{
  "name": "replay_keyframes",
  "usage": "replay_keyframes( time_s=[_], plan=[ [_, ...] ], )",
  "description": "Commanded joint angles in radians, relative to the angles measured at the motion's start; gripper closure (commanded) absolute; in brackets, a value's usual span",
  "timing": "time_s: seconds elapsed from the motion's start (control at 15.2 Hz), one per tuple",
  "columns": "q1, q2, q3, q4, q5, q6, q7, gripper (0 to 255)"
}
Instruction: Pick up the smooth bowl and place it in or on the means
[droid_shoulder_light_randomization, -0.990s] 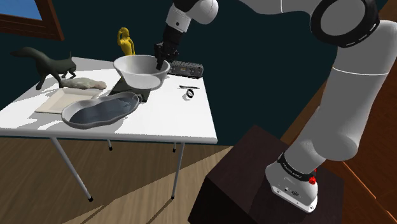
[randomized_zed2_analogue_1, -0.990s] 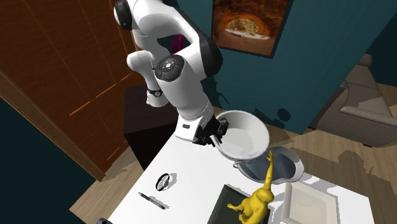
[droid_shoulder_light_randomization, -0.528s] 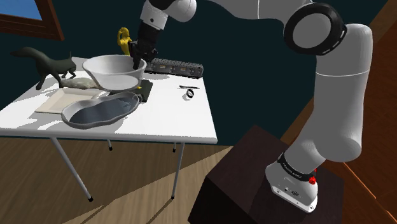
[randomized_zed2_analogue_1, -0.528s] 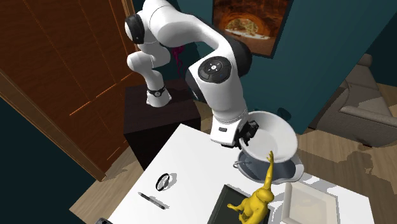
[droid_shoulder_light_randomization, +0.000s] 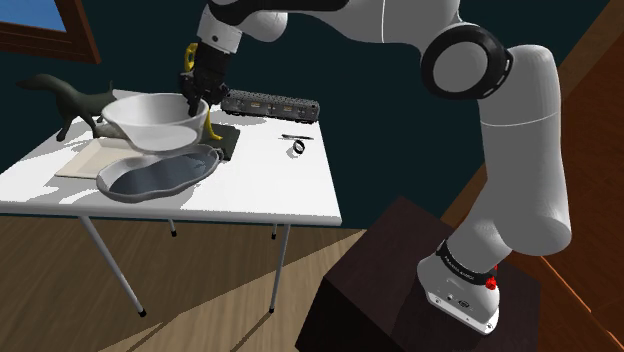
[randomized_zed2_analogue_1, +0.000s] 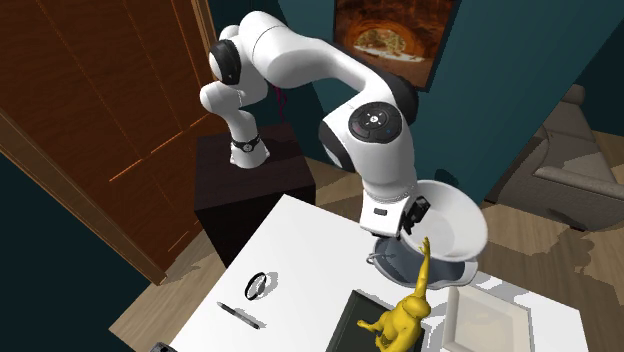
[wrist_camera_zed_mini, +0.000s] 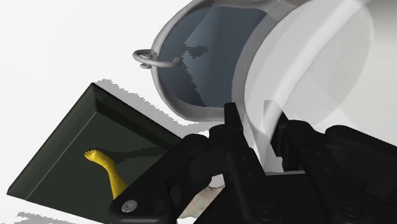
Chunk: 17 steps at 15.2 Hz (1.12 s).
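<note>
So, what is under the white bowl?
The grey oval pan, lying on the white table. The white bowl hangs above it, covering part of the pan's inside in the wrist view.

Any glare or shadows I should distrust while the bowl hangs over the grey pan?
Wrist view: the white tabletop is washed out and nearly featureless, and a jagged-edged shadow lies inside the grey oval pan. Shoulder view: the white smooth bowl stands bright against a dark wall; a sunlit streak crosses the wooden floor.
</note>
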<state>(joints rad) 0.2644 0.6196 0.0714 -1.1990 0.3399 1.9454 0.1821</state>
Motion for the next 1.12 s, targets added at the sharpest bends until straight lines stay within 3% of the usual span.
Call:
replay_keyframes(
  time_s=[0.0,0.66,1.06],
  plan=[
    [0.0,0.004,0.001,-0.019,0.003,0.024,-0.008,255],
    [0.001,0.032,0.005,-0.108,0.017,0.135,-0.049,255],
    [0.001,0.032,0.005,-0.108,0.017,0.135,-0.049,255]
  ],
)
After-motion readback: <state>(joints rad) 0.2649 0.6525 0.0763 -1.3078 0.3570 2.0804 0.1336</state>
